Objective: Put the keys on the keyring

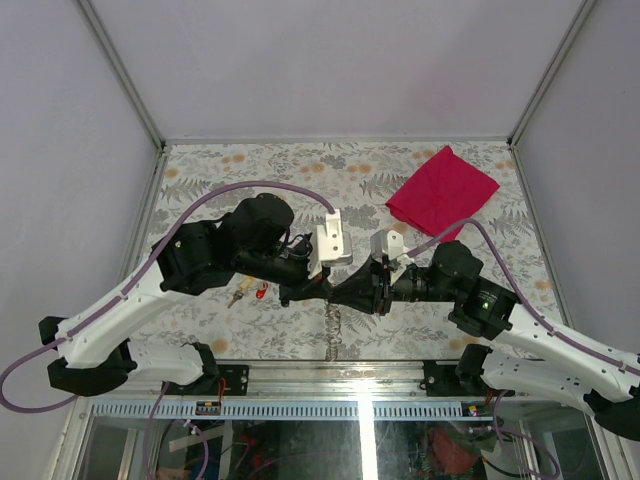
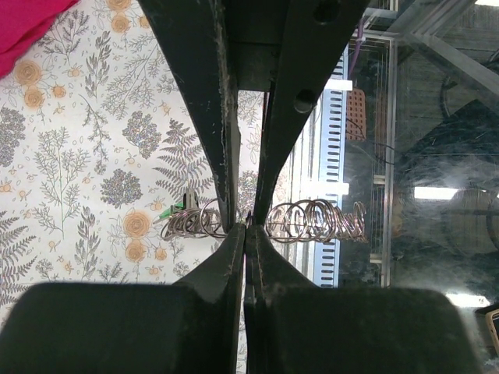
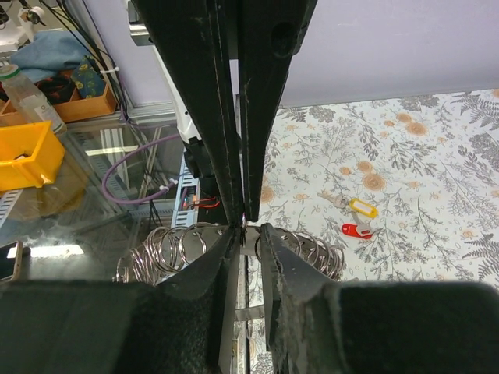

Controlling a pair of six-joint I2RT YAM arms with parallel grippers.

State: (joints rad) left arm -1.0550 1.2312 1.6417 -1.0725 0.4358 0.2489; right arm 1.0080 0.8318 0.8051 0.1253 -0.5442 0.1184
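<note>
We see two small keys flat on the flowered table, toward 8 o'clock of its middle in the top view. The yellow-headed key (image 1: 240, 295) has the red-headed key (image 1: 262, 290) just beside it at 3 o'clock, and neither is on a ring. In the right wrist view the yellow one's metal blade points to about 10 o'clock. The keyring (image 2: 308, 222), a string of linked silvery wire rings, is off the table, pinched at the tips of the left gripper (image 2: 245, 234). From above it hangs at 4 o'clock of the keys, apart from them.
</note>
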